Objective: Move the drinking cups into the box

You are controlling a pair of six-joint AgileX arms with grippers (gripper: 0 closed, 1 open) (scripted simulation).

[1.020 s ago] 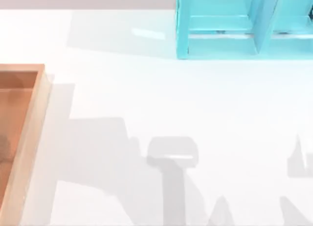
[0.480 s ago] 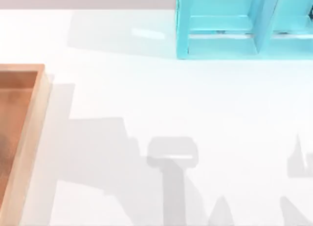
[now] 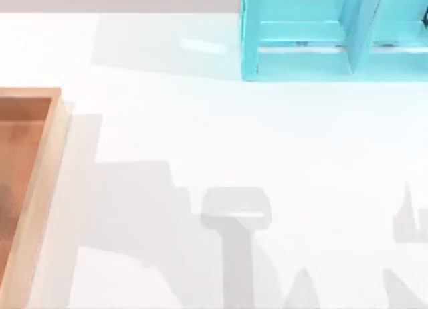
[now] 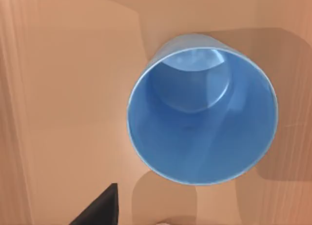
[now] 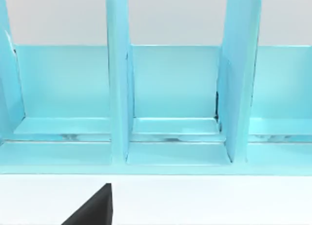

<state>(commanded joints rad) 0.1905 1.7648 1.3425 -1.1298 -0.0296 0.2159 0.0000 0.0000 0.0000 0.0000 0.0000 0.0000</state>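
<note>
Since the blue cup stands upright on the box floor, the release is what matters here.
Blue cup (image 4: 202, 110): mouth up, axis vertical, directly below the left wrist.
Box (image 3: 40, 182): at the surface's left edge.
Left jaws: one dark fingertip (image 4: 97, 210) beside the cup, apart from it; open or closed, cannot tell.
Right arm: parked facing the cabinet (image 5: 170, 103); jaws' state cannot tell.
Next: judged, lift the left arm straight up.

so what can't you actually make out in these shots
- Box: the top view's left edge cuts most of it off.
- Blue cup: upright on orange-brown wood in the left wrist view; the rest of the box lies off-frame.
- Turquoise cabinet: cut by the frame edges in the right wrist and top views.
- Either gripper's jaws: cannot tell.
</note>
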